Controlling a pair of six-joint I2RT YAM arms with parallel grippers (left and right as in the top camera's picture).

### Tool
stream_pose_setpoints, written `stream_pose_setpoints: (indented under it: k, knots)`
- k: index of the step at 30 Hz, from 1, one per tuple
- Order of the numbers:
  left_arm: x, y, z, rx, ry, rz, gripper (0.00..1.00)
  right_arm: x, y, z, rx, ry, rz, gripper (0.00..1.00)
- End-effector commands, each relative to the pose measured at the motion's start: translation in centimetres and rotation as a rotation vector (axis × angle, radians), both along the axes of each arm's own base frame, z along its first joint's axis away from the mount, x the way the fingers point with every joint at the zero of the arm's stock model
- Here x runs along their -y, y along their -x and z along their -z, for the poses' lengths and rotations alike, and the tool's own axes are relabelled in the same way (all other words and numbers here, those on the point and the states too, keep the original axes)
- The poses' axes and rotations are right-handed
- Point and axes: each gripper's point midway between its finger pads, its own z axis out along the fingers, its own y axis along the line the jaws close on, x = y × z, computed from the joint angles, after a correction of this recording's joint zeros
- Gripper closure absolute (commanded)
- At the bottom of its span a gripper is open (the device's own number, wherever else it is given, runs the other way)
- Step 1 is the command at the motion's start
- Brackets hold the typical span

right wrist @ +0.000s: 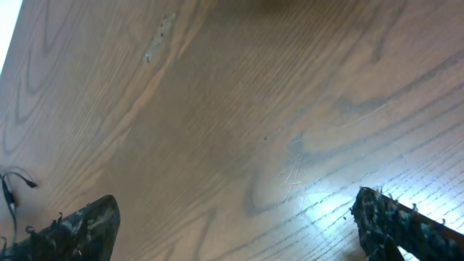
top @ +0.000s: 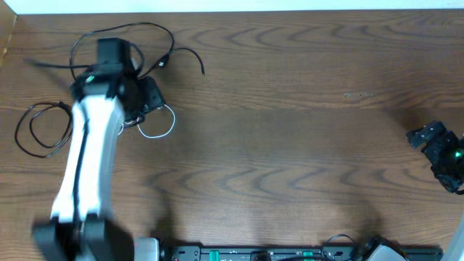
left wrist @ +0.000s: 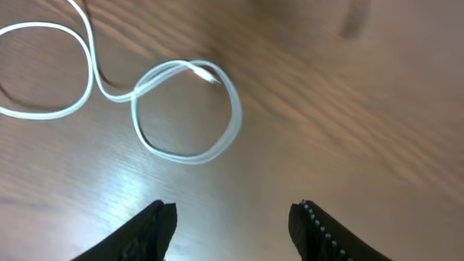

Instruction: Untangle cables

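A white cable [top: 161, 127] lies in loops just right of my left gripper [top: 150, 98]. In the left wrist view the white cable [left wrist: 190, 112] forms two loops on the wood, ahead of the open, empty fingers [left wrist: 232, 221]. A black cable [top: 40, 127] is coiled at the far left. Another black cable [top: 156, 45] loops at the back, partly hidden under the left arm, its plug [top: 164, 62] lying free. My right gripper [top: 435, 141] is open and empty at the far right; its wrist view [right wrist: 235, 225] shows bare wood and a black cable end [right wrist: 11, 185].
The wooden table [top: 290, 109] fills the view. The left arm [top: 87, 167] reaches from the front left edge over the cables. A black rail with wiring [top: 290, 254] runs along the front edge. The table's back edge [top: 232, 11] is close behind the cables.
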Motion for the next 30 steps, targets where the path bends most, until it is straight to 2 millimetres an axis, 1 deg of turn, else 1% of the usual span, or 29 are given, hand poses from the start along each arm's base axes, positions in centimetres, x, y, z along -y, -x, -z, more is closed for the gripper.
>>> stream_pose_setpoints:
  k: [1, 3, 4, 6, 10, 11, 13, 14, 15, 16, 18, 19, 21, 23, 24, 26, 28, 30]
  knots:
    - [2.4, 3.9, -6.3, 0.13, 0.104, 0.055, 0.44, 0.1, 0.1, -0.1, 0.005, -0.007, 0.017, 0.01]
    - [2.5, 6.4, -8.0, 0.155, 0.102, 0.057, 0.43, 0.1, 0.1, -0.1, 0.005, -0.007, 0.017, 0.01]
    - [2.7, 8.3, -9.0, 0.173, 0.101, 0.058, 0.44, 0.1, 0.1, -0.1, 0.005, -0.007, 0.017, 0.01]
    - [2.8, 10.7, -10.1, 0.196, 0.099, 0.059, 0.44, 0.0, 0.0, -0.2, 0.01, -0.017, 0.016, 0.01]
    - [3.1, 15.1, -11.6, 0.239, 0.094, 0.062, 0.44, -0.5, -0.2, -0.4, 0.027, -0.054, 0.024, 0.01]
    - [3.1, 15.8, -11.8, 0.246, 0.093, 0.062, 0.43, -0.7, -0.3, -0.5, 0.033, -0.074, 0.035, 0.01]
    - [3.1, 17.6, -12.1, 0.263, 0.088, 0.061, 0.43, -1.8, -0.7, -0.9, 0.063, -0.156, 0.045, 0.01]
    - [3.2, 18.1, -12.2, 0.269, 0.088, 0.061, 0.25, -2.9, -1.0, -1.4, 0.091, -0.209, 0.008, 0.01]
    - [3.2, 18.7, -12.3, 0.277, 0.087, 0.061, 0.09, -4.1, -1.1, -1.9, 0.118, -0.262, -0.038, 0.01]
    - [3.2, 19.1, -12.4, 0.283, 0.086, 0.061, 0.09, -6.3, -1.6, -3.3, 0.198, -0.348, -0.141, 0.01]
    - [3.2, 19.8, -12.5, 0.294, 0.083, 0.061, 0.09, -9.3, -2.2, -5.9, 0.352, -0.42, -0.345, 0.01]
    - [3.2, 20.1, -12.5, 0.296, 0.083, 0.061, 0.09, -10.5, -2.0, -6.8, 0.399, -0.433, -0.426, 0.01]
    - [3.3, 20.5, -12.5, 0.298, 0.083, 0.061, 0.09, -11.6, -1.1, -6.2, 0.349, -0.412, -0.457, 0.01]
    - [3.3, 20.5, -12.5, 0.298, 0.083, 0.061, 0.09, -12.5, 0.6, -4.9, 0.254, -0.33, -0.494, 0.01]
    - [3.3, 20.4, -12.5, 0.297, 0.083, 0.061, 0.08, -12.9, 1.1, -4.8, 0.238, -0.299, -0.518, 0.01]
    - [3.3, 20.4, -12.5, 0.297, 0.083, 0.06, 0.09, -14.5, 2.6, -5.0, 0.238, -0.234, -0.611, 0.01]
    - [3.3, 20.4, -12.5, 0.297, 0.083, 0.061, 0.08, -16.2, 4.1, -5.8, 0.267, -0.183, -0.701, 0.01]
    - [3.3, 20.4, -12.5, 0.297, 0.083, 0.061, 0.08, -17.4, 5.4, -6.3, 0.281, -0.139, -0.746, 0.01]
